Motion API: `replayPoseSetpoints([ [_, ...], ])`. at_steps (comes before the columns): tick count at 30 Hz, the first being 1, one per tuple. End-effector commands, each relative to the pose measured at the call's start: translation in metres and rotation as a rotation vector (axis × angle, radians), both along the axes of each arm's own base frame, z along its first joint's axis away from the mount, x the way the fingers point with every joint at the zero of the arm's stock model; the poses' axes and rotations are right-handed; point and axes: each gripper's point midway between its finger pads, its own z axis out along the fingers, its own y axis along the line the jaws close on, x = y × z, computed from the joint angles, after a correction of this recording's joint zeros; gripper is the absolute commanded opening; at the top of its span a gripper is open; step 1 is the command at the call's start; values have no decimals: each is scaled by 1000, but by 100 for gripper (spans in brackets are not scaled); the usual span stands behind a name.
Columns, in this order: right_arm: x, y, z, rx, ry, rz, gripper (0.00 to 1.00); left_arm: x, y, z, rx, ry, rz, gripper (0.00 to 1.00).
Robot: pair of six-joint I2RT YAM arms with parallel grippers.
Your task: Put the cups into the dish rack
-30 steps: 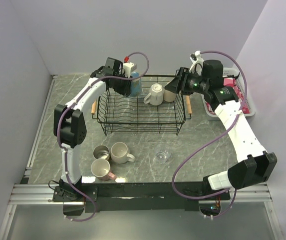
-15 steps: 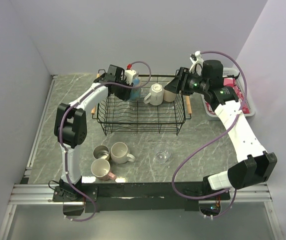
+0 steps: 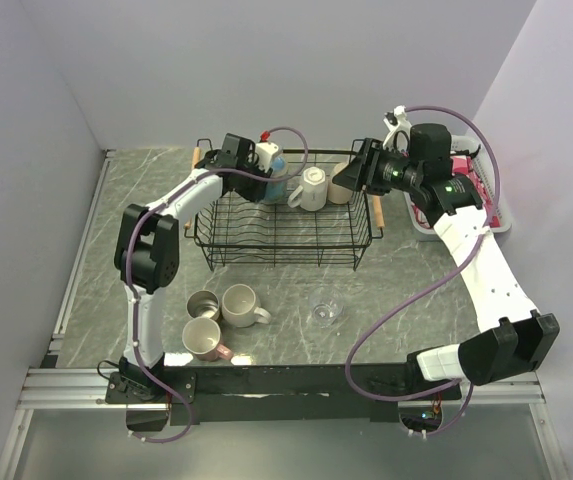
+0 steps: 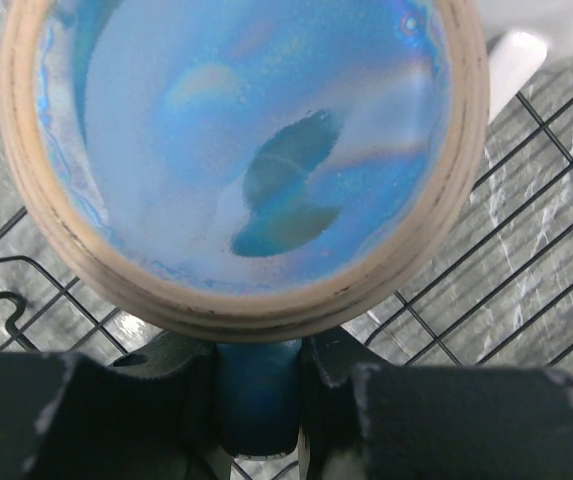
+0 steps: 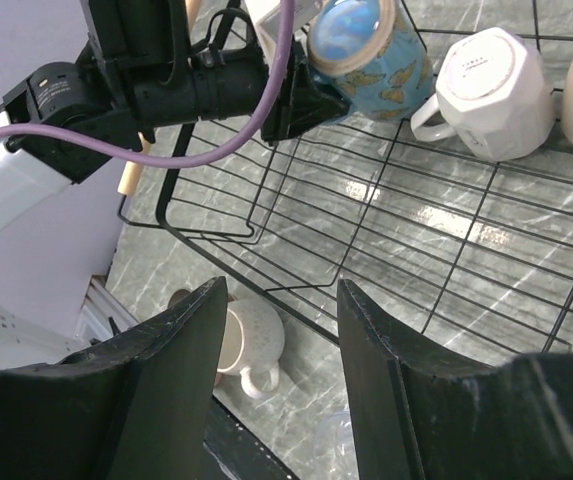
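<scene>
Grip: your left hand (image 4: 256,388) clamped on handle of blue butterfly-patterned mug (image 5: 366,50). Mug tilted over back middle of black wire dish rack (image 3: 281,262); its glossy blue end with tan ring fills left wrist view. Your right hand (image 5: 278,300) half open, empty, above rack. White faceted mug (image 5: 486,90) lies just beside blue one.

Plain pale lilac walls close in the bench (image 3: 416,290) on three sides: a back wall (image 3: 266,70), a left wall (image 3: 16,200) and a right wall (image 3: 566,150). The bench top is grey-green with white marble veining and shows soft bright glints. Aluminium rails (image 3: 76,385) run along its near edge. The light is even, the shadows faint.
</scene>
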Motion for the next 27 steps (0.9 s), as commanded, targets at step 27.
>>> replayPoseSetpoints([
  [27, -15, -15, 17, 39, -57, -49, 55, -96, -89, 107, -165, -133, -438, 1],
])
